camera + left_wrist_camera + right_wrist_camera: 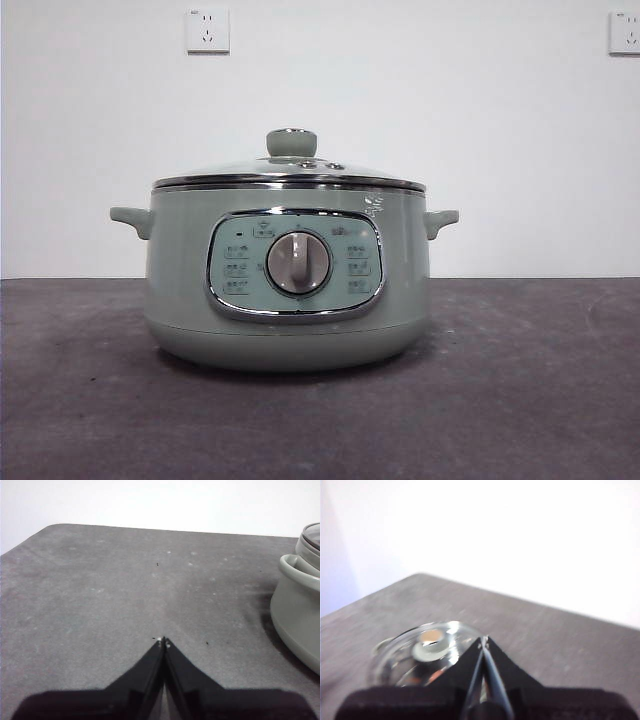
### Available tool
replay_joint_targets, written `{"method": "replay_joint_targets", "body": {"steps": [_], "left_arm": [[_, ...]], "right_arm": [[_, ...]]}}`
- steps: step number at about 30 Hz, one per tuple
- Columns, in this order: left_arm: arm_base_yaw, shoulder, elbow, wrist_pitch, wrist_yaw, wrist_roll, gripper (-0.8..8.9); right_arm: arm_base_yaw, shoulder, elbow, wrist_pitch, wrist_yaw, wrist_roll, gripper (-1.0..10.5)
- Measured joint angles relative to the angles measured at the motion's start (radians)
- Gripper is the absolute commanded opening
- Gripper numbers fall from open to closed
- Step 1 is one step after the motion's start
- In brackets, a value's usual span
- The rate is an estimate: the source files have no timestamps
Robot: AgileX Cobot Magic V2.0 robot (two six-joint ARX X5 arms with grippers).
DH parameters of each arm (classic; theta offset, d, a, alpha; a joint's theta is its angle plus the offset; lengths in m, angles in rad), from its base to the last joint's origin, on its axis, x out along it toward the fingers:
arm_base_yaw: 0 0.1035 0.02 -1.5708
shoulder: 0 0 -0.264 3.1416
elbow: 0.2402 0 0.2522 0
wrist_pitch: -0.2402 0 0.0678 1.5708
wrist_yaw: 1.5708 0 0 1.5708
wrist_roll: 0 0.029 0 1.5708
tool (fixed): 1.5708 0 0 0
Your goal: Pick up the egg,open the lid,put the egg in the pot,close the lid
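Round pale sage-green electric pot (287,290) sits mid grey matte counter (520,400), domed clear glass lid (290,172) with green knob seated on its rim. Left gripper (163,641) jaws pressed together over bare counter, pot off to one side. Right gripper (483,641) jaws also closed, empty, high up and well away from the lid's knob; blurry.

bare test bench: grey table (80,400), white wall (400,100), sockets (207,30).

White wall (400,100), two sockets (207,30), grey tabletop (540,400).
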Motion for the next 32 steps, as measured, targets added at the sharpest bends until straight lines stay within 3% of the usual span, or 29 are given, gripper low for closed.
{"method": "replay_joint_targets", "body": {"steps": [7, 12, 19, 25, 32], "left_arm": [[0.0, 0.0, 0.0, 0.0, 0.0, 0.0, -0.03], [0.0, 0.0, 0.0, 0.0, 0.0, 0.0, -0.03], [0.0, 0.0, 0.0, 0.0, 0.0, 0.0, -0.03], [0.0, 0.0, 0.0, 0.0, 0.0, 0.0, -0.03], [0.0, 0.0, 0.0, 0.0, 0.0, 0.0, -0.03]], "right_arm": [[-0.069, -0.227, -0.405, 0.256, 0.044, 0.013, 0.0], [-0.075, -0.355, -0.622, 0.313, 0.13, 0.046, 0.0], [-0.075, -0.513, -0.875, 0.372, 0.131, 0.126, 0.0], [-0.075, -0.573, -0.969, 0.325, 0.131, 0.187, 0.0], [-0.075, -0.616, -0.966, 0.305, 0.133, 0.19, 0.0]]}}
